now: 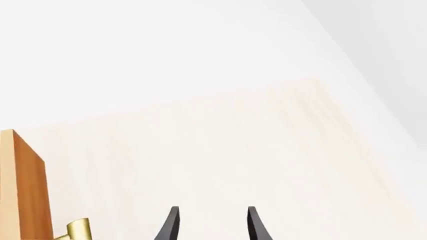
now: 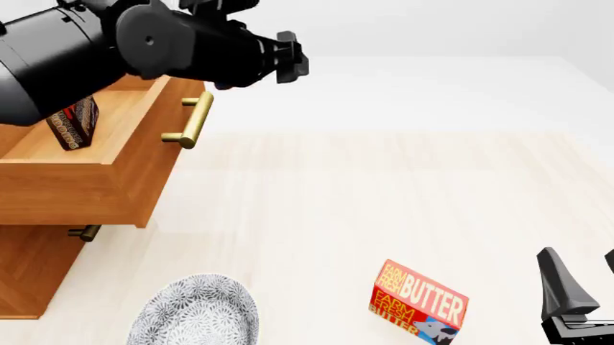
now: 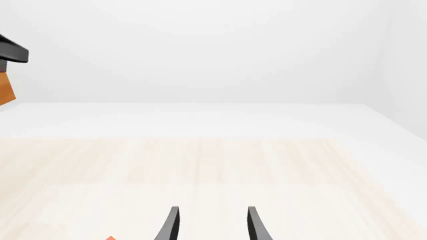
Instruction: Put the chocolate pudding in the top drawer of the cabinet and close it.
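Observation:
The cabinet (image 2: 39, 266) stands at the left, and its top drawer (image 2: 96, 183) is pulled out and open. Inside the drawer stands the chocolate pudding (image 2: 74, 123), a small dark box partly hidden by my left arm. The drawer's brass handle (image 2: 195, 120) faces right. My left gripper (image 2: 290, 56) hovers above and to the right of that handle, open and empty; in its wrist view its fingers (image 1: 172, 225) point at bare table beside the drawer front (image 1: 27, 190). My right gripper (image 2: 583, 279) is low at the front right, open and empty.
A red Farm Fresh Butter box (image 2: 418, 302) lies at the front, left of my right gripper. A patterned grey plate (image 2: 198, 313) sits at the front left, near the cabinet's base. The lower drawer's handle (image 2: 85, 232) shows under the open drawer.

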### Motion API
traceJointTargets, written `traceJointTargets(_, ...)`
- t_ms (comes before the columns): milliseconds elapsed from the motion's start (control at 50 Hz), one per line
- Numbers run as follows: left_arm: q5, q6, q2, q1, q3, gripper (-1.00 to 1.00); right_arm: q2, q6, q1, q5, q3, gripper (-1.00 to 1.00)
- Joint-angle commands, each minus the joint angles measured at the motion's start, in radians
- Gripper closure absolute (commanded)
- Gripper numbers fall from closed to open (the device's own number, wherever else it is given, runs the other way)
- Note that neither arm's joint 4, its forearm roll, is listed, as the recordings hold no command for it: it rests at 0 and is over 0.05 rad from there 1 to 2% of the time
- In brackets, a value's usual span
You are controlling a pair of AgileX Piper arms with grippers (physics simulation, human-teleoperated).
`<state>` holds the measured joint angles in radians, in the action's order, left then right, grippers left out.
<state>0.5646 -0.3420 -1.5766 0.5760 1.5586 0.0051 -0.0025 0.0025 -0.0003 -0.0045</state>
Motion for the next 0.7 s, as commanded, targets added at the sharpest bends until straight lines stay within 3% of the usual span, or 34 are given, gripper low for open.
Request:
traceJointTargets(20,-0.015,-0.047,-0.023,0.024,-0.015,-1.0,0.0,0.0,0.0,0.0,0.0,-1.0)
traceJointTargets(700,-0.069,-0.13,0.009,0.025,-0.135,-1.0,0.0,0.0,0.0,0.0,0.0,-1.0)
